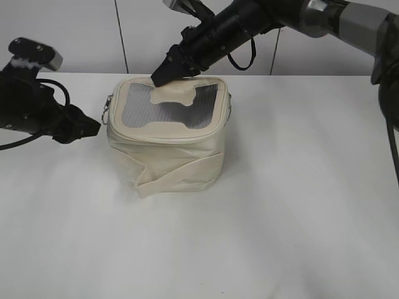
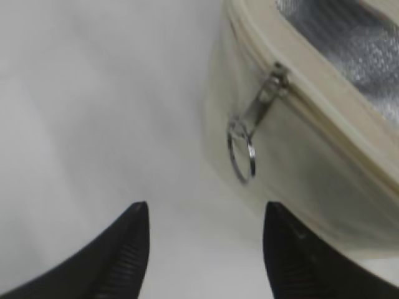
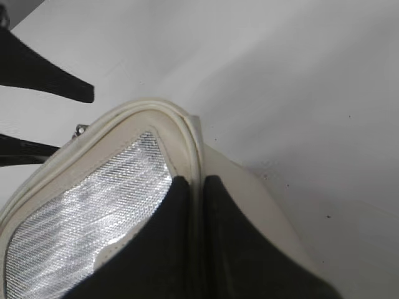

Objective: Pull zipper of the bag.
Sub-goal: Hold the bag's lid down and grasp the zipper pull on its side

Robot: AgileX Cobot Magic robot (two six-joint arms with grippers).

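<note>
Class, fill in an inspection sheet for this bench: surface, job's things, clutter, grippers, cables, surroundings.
Surface: white table, a few dark specks.
Job's things: cream bag with mesh top; zipper pull with metal ring hanging at its left side.
Clutter: nothing seen.
Grippers: left gripper open, just short of the ring; right gripper pinching the bag's rear top rim.
Cables: black cable at the left arm, loop under the right.
Surroundings: pale panelled wall.

A plain white table (image 1: 299, 205) carries one cream bag (image 1: 167, 149) near its back
</note>
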